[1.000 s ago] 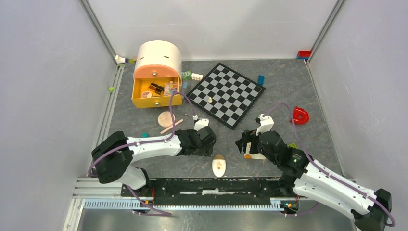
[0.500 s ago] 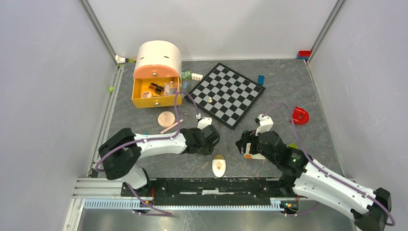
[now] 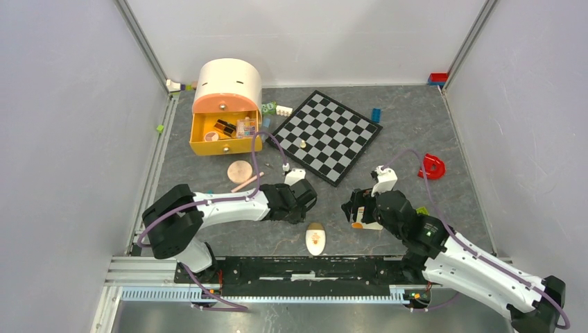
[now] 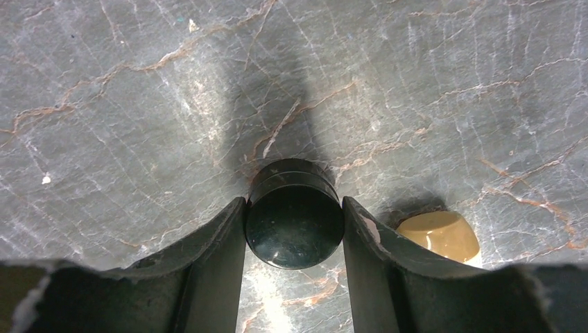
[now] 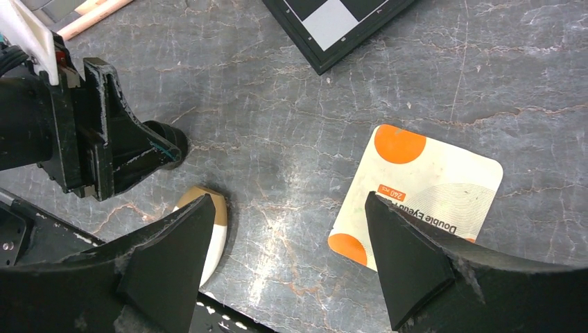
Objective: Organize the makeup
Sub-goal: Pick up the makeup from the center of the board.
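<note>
**Operator:** Between my left gripper's fingers sits the black tube. Both sides are touched, so I read it as gripped.

**Support:** How will it handle?

**Operator:** It's hard, glossy and round. I'd guess it's light and apt to roll or squirt out, so squeeze across the middle. On my wrist view the smooth cream oval lies at 3 o'clock. My right gripper hangs wide open over the flat white-orange sachet. From overhead, the yellow drawer is at 11 o'clock.

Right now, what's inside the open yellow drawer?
A multicolour palette, a dark item and a small round compact. The rear of the drawer is covered by the domed cabinet, so anything there is unseen.
</note>
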